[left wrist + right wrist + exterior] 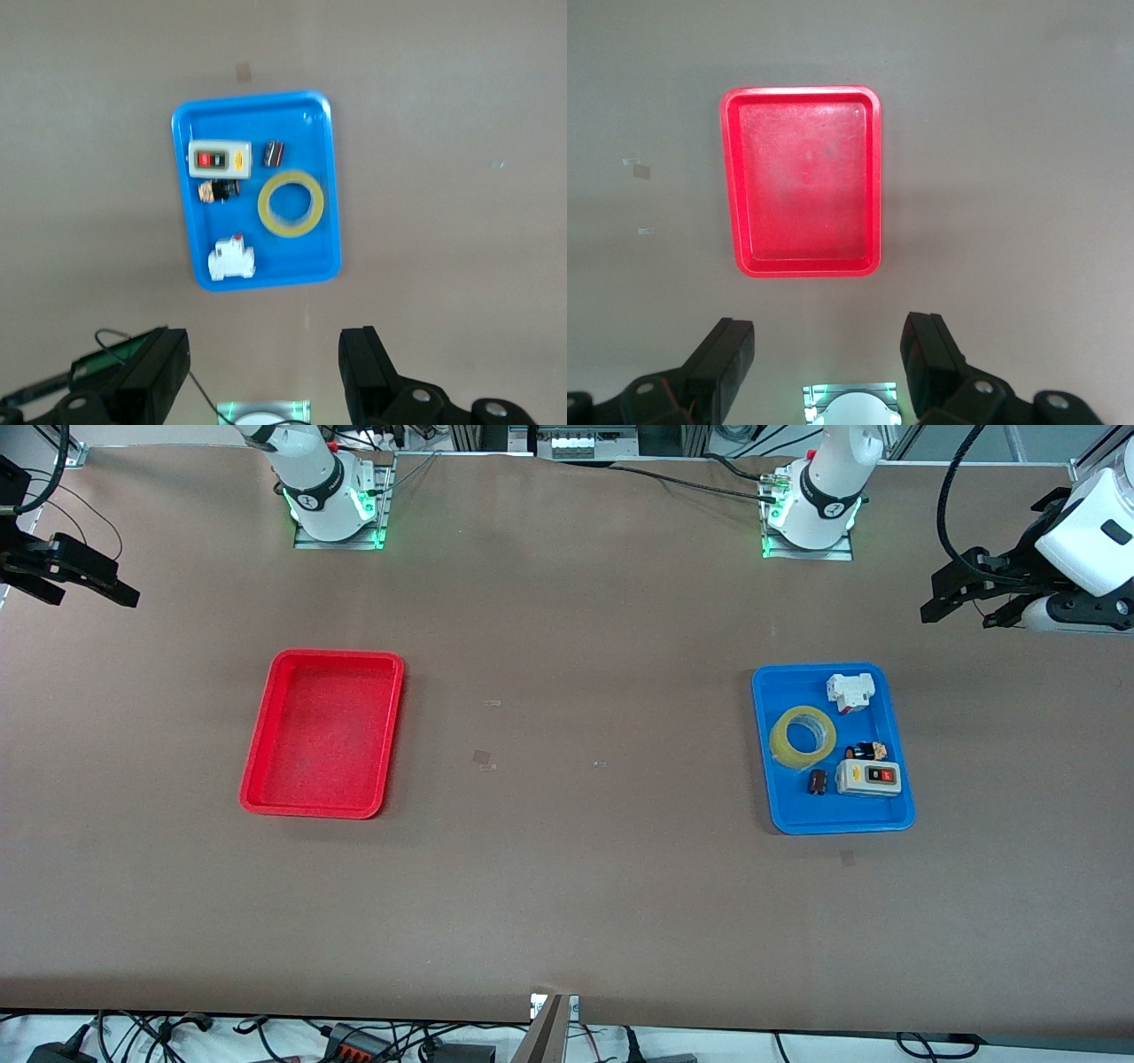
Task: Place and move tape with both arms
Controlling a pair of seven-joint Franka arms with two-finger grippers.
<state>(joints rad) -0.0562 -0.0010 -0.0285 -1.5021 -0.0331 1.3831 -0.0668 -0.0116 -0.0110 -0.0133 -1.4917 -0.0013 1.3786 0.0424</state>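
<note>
Front view: yellow tape roll point(803, 736) lies flat in the blue tray point(899, 819) at the left arm's end of the table, beside a white breaker point(850, 691), a grey switch box point(869, 777) and a small dark cylinder point(818, 781); red tray point(257, 802) sits toward the right arm's end, and left gripper point(961, 607) and right gripper point(93, 584) hang at the table's ends, both wide open, empty. Left wrist view: left gripper point(264, 372) high over bare table near the blue tray point(330, 266), jaws spread, nothing held, tape roll point(291, 204) in the tray. Right wrist view: right gripper point(828, 359) up over bare table near the red tray point(873, 266), jaws spread, nothing held.
</note>
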